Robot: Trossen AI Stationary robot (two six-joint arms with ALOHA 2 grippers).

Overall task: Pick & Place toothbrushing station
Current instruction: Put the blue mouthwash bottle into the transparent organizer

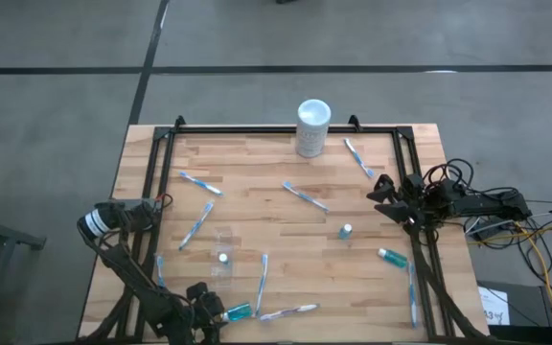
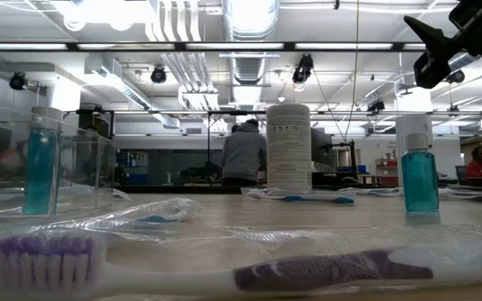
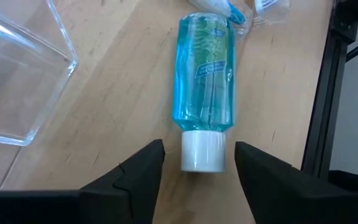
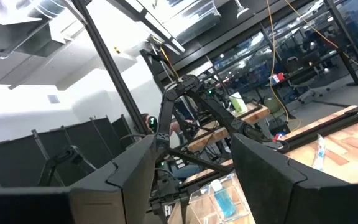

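A clear teal-blue bottle (image 3: 205, 81) with a white cap lies on pale striped wood table (image 1: 257, 172), blue-and-white toothbrushes (image 1: 304, 196) scattered about, a white cylinder (image 1: 312, 127) at twelve o'clock, a purple-handled toothbrush (image 2: 224, 266) nearest the low view.

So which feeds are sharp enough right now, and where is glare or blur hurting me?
Left wrist view: sharp, even light on the lying teal bottle between the open left pincer. Low view: the foreground toothbrush is blurred, and ceiling lights glare. High view: even light, no harsh shadows, things small. Right wrist view: bright ceiling lights, mostly the room.
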